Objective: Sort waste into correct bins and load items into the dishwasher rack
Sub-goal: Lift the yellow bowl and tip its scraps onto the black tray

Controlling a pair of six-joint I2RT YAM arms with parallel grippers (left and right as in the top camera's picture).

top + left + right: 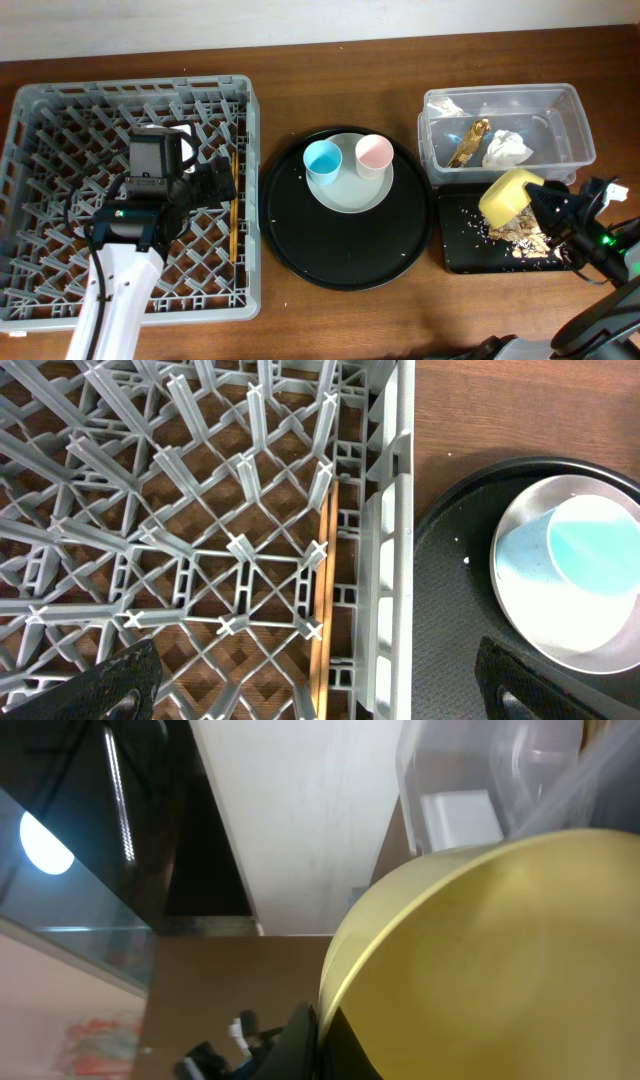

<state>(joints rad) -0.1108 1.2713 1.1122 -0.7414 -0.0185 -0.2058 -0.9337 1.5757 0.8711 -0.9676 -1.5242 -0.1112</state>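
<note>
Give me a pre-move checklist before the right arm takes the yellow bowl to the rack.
1. Grip: right end effector shut on yellow bowl: ok.
2. Bowl emptied: cannot tell; inside hidden, scraps lie in black tray.
3. Free arm: left end effector open, holding nothing: ok.
4. Loaded: chopsticks in rack: ok.
5. Sorted: napkin, wrapper in clear tub: ok.
6. Loaded: blue cup, pink cup, plate: not ok, on round tray.
</note>
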